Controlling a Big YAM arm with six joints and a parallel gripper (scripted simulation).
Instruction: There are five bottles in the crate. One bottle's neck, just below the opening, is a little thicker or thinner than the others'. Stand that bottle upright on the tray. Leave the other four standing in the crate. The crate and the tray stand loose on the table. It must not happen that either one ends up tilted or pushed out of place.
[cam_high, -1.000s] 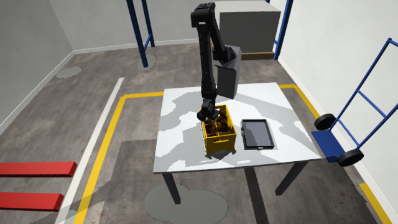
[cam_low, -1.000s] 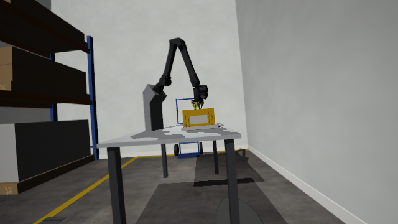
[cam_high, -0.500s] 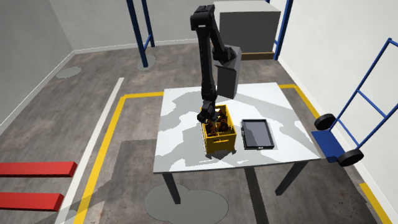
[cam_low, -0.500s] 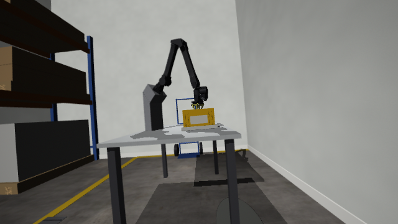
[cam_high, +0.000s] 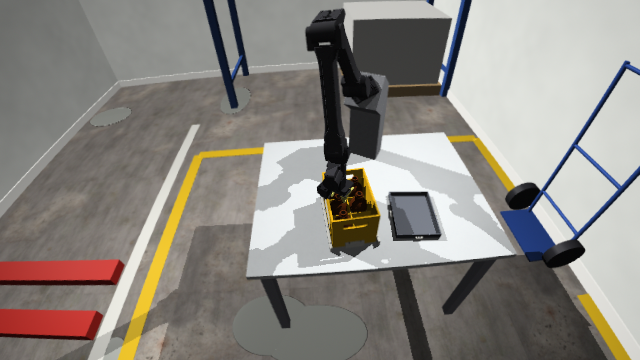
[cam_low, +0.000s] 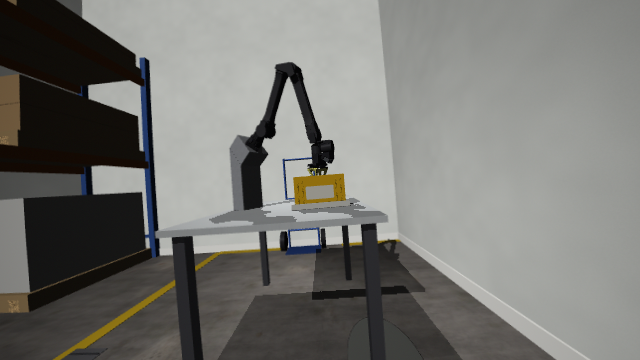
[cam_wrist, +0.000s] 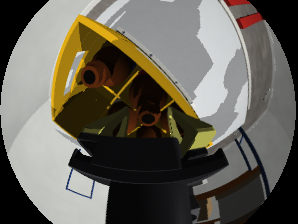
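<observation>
The tray (cam_high: 414, 215) stands bare on the bench (cam_high: 295, 250) (cam_low: 280, 226), right of the yellow crate (cam_high: 356, 231) (cam_low: 339, 189) (cam_wrist: 65, 92), so delivery remains undone. The fingers (cam_high: 342, 194) (cam_low: 318, 171) are open around a bottle neck (cam_wrist: 148, 117), gripping nothing. The odd bottle is presumably among those in the crate; which one cannot be told. Grasping, lifting and standing it remain.

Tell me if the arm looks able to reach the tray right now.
Probably yes: the tray lies beside the crate, nothing on it, though the pincer should first clear the crate wall.
</observation>
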